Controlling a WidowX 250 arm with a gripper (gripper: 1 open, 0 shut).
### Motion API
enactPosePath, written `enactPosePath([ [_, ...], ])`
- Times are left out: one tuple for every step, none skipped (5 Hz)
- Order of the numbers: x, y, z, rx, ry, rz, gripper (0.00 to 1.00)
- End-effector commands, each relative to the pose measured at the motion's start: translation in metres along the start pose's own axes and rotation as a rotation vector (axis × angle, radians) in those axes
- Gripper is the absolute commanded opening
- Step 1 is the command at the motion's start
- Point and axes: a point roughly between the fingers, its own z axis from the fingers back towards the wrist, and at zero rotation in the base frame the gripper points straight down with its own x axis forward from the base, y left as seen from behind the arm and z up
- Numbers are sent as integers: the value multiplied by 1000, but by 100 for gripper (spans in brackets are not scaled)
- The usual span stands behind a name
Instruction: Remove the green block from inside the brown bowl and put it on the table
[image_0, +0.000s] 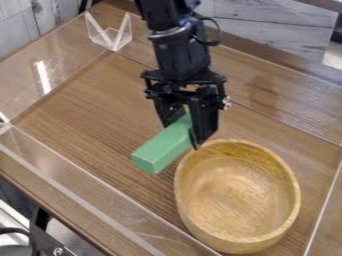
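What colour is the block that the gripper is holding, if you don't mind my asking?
The block is green, seen best in the camera view.

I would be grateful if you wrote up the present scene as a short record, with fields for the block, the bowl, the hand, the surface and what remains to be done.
block: green block, held tilted, outside the bowl's opening, to the left of the bowl in the picture
bowl: brown bowl, upright, nothing inside
hand: hand, shut on the upper end of the block
surface: wood-grain table
remaining: block not yet released; probably lower it and let go
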Motion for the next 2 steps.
enactPosePath([
  [3, 3, 17, 14, -61, -24, 0],
  [1, 10, 19, 16, -66, -30, 0],
])
